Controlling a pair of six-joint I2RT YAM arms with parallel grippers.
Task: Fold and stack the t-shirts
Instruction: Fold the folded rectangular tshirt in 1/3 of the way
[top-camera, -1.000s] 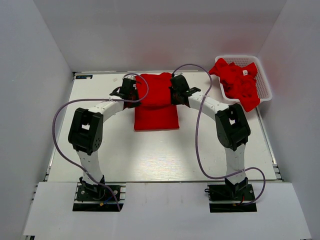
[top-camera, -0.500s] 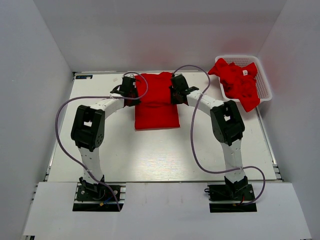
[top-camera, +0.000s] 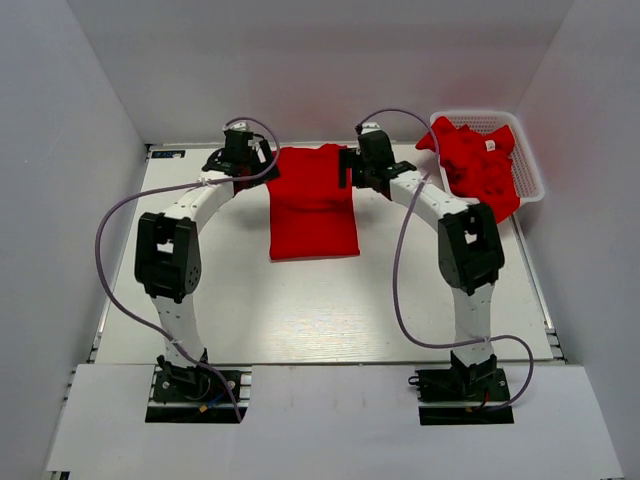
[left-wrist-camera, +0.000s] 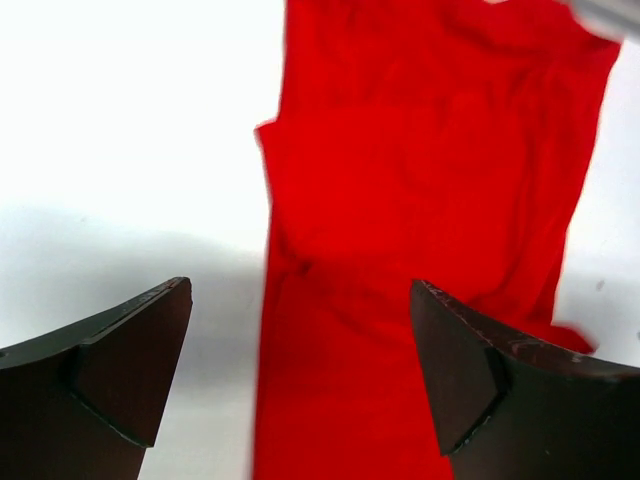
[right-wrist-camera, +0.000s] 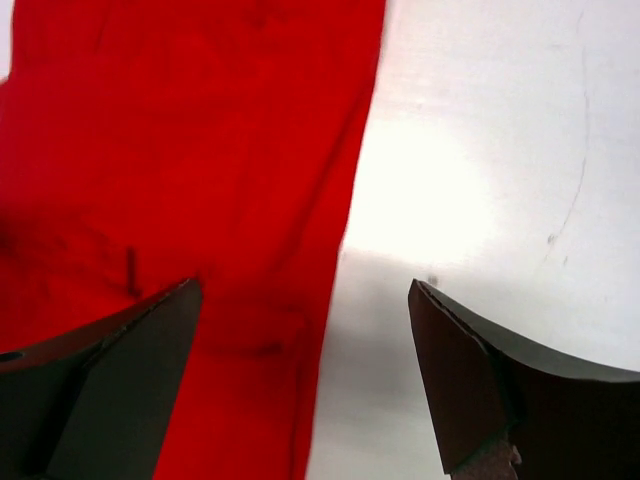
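Note:
One red t-shirt (top-camera: 312, 200) lies flat on the white table (top-camera: 200, 300) at the middle back, folded into a tall rectangle. My left gripper (top-camera: 252, 165) hovers at its upper left edge, open, with nothing between the fingers. In the left wrist view the gripper (left-wrist-camera: 300, 380) straddles the left edge of the t-shirt (left-wrist-camera: 420, 200). My right gripper (top-camera: 352, 168) is at the upper right edge, also open and empty. The right wrist view has the gripper (right-wrist-camera: 305, 380) over the right edge of the t-shirt (right-wrist-camera: 180, 150). More red t-shirts (top-camera: 478, 160) are heaped in the basket.
A white lattice basket (top-camera: 533, 185) stands at the back right, with one shirt hanging over its near rim. White walls close in the table at the back and on both sides. Purple cables loop from both arms over the table.
Both grippers went from shut to open and let go of the shirt's side edges. Both moved toward the back of the table. The shirt now lies flatter.

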